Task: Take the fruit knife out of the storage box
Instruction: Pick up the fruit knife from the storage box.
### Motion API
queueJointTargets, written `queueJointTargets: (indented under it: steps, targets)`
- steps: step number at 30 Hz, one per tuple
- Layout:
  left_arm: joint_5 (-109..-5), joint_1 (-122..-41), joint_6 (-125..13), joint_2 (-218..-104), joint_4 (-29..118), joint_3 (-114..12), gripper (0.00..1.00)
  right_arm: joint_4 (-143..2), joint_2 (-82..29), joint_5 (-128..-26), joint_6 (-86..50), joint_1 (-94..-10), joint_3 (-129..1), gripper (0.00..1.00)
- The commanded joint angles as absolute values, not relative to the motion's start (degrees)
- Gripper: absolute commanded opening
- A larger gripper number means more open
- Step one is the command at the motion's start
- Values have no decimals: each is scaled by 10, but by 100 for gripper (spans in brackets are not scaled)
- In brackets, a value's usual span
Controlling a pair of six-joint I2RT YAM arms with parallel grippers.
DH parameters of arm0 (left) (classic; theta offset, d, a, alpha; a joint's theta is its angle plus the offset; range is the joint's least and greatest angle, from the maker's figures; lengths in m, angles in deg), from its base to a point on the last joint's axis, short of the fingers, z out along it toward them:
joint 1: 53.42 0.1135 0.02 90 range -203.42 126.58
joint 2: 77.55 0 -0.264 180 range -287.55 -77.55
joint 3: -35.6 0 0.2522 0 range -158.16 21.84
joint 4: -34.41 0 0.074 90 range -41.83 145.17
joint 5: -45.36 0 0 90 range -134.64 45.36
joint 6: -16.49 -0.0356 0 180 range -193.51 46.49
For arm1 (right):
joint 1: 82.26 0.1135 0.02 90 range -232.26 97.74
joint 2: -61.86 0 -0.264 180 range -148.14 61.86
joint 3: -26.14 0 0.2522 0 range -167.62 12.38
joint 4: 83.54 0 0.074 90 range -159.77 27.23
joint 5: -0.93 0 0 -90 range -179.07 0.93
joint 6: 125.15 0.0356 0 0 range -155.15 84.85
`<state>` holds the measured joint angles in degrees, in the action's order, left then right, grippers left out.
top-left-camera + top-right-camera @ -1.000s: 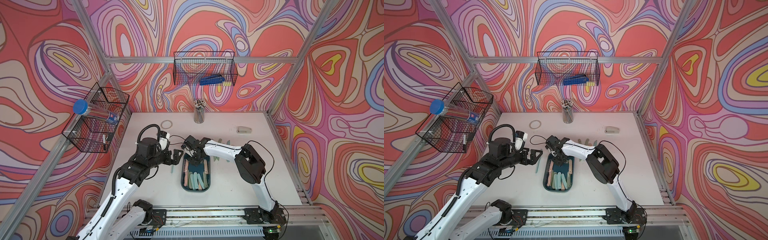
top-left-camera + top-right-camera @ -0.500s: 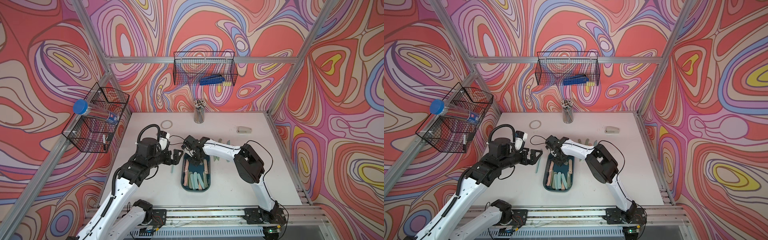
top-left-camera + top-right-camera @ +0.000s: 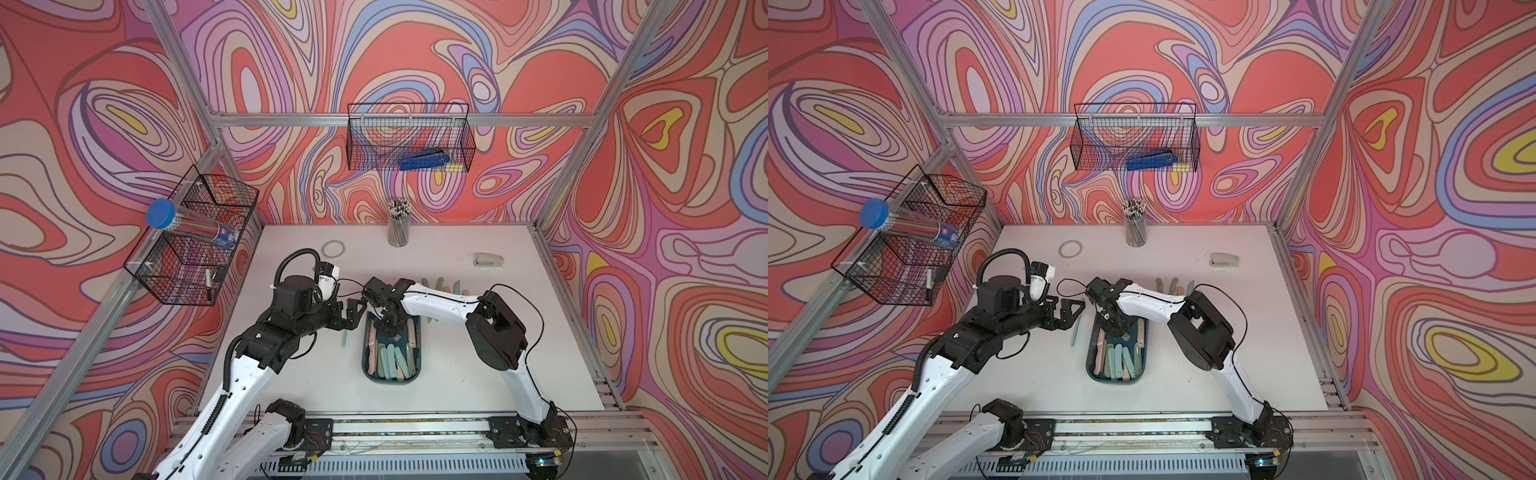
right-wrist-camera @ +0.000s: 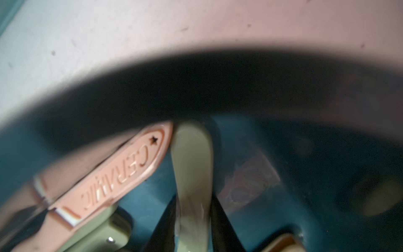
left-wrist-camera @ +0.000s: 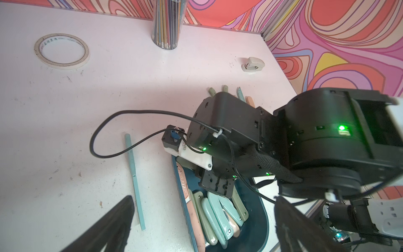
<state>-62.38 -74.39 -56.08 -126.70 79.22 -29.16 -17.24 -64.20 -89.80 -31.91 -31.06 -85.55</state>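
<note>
Storage box: the dark teal storage box (image 3: pixel 390 381) is set lengthwise near the middle of the white table (image 3: pixel 478 353). Pink, green and light-blue spare knives (image 3: pixel 392 361) are piled in its near half.
Fruit knife: the pale green fruit knife (image 4: pixel 192 157) is located inside the box at its far end, with its tip close to the end wall.
Right gripper: the right gripper (image 3: pixel 388 328) is lowered into the far end of the box. In the right wrist view its dark fingers (image 4: pixel 220 218) are pressed against both sides of the pale green handle, so the knife is gripped.
Adjacent item: a pink knife (image 4: pixel 122 174) marked CERAMIC is laid just beside the gripped knife, and the tips are touching.
Left gripper: the left gripper (image 3: pixel 356 313) is held above the table just beside the box's far left corner. The jaws are spread wide and nothing is held.
Table, left of box: a slim light-blue item (image 3: pixel 344 338) is laid flat alongside the box, apart from it.
Table, behind right arm: a row of knives (image 3: pixel 440 284) is partly hidden by the arm.
Far table: a tape ring (image 3: pixel 333 248), a pencil cup (image 3: pixel 398 228) and a stapler (image 3: pixel 489 260) are noted, well apart from the box.
</note>
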Motion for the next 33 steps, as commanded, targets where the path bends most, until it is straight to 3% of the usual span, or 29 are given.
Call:
queueJointTargets:
  steps: [1,10,33]
  targets:
    - [-625,-745,-558,-1264,794,-298,100,-151,-638,-926,-276,-308,-856,25]
    - [-625,-745,-558,-1268,794,-298,100,-153,-594,-935,-221,-308,-858,21]
    - [-620,-745,-557,-1279,801,-305,100,-136,-500,-952,-135,-340,-859,20]
